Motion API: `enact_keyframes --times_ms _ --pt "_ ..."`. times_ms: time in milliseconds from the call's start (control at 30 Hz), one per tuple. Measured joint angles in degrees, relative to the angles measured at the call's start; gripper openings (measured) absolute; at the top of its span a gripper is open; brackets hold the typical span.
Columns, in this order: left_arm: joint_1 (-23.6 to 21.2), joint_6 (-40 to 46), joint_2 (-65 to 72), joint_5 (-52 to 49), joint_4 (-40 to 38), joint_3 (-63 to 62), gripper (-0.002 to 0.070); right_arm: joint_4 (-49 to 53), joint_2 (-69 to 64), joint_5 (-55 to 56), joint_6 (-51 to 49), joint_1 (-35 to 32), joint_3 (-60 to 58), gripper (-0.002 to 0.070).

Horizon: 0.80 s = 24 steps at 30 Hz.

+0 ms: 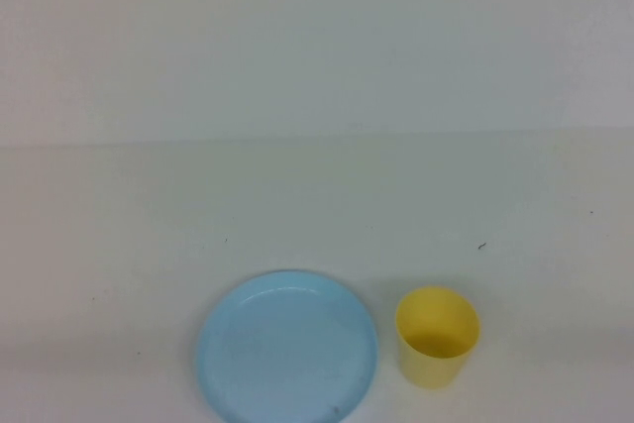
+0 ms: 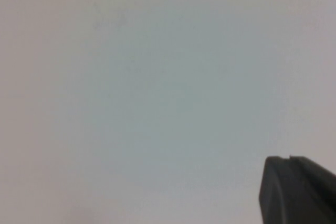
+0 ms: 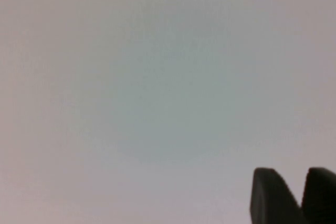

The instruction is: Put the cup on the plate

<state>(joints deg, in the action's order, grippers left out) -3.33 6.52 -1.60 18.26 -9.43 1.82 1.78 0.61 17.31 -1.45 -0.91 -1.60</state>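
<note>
A yellow plastic cup (image 1: pixel 438 336) stands upright on the pale surface (image 1: pixel 317 205) just beside a light blue plate (image 1: pixel 287 346), the two close but apart, the cup on the robot's right of the plate. The plate is bare, so by my reading the task has not begun.

Neither arm shows in the high view. The left tool (image 2: pixel 296 190) appears only as a dark corner in its own wrist view, over blank surface, and the right tool (image 3: pixel 291 195) likewise as two dark tips in its wrist view. The left is closed, the right partly open. Neither wrist camera sees the cup or plate, so I judge both arms well away from them.

From my station, the risks lie ahead. The cup is light and tapered: a pinch set too high or off-centre could tip it or let it slide out. The gap to the plate is narrow, so a wide approach from that side could knock the plate. Setting the cup on the raised rim could leave it tilted.
</note>
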Motion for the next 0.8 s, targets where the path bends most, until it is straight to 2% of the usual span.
enact_keyframes --times_ms 133,233,367,500,667,733,800 --pt "0.0 -8.6 0.0 5.5 0.0 -0.3 0.0001 0.1 0.0 2.5 -0.5 0.0 0.0 0.016" --pt "0.0 -9.8 0.0 6.9 1.5 -3.5 0.0001 0.1 0.0 3.1 -0.8 0.0 0.0 0.0141" --pt "0.0 -9.8 0.8 -10.0 3.7 -13.2 0.0001 0.1 0.0 -2.6 -4.8 0.0 3.0 0.0047" --pt "0.0 -9.4 6.2 -29.9 3.7 -23.2 0.0001 0.2 0.0 -15.0 -9.0 0.0 13.3 0.0021" --pt "0.0 -1.4 15.4 -48.4 3.5 -33.4 0.0001 0.4 -5.8 -26.1 -8.0 0.0 26.2 0.0015" --pt "0.0 0.6 19.1 -52.0 3.5 -35.8 0.0001 0.4 -10.4 -31.6 -7.6 0.0 29.9 0.0015" --pt "0.0 1.6 21.8 -50.2 3.5 -35.9 0.0001 0.1 -14.9 -37.7 -6.9 0.0 32.5 0.0015"
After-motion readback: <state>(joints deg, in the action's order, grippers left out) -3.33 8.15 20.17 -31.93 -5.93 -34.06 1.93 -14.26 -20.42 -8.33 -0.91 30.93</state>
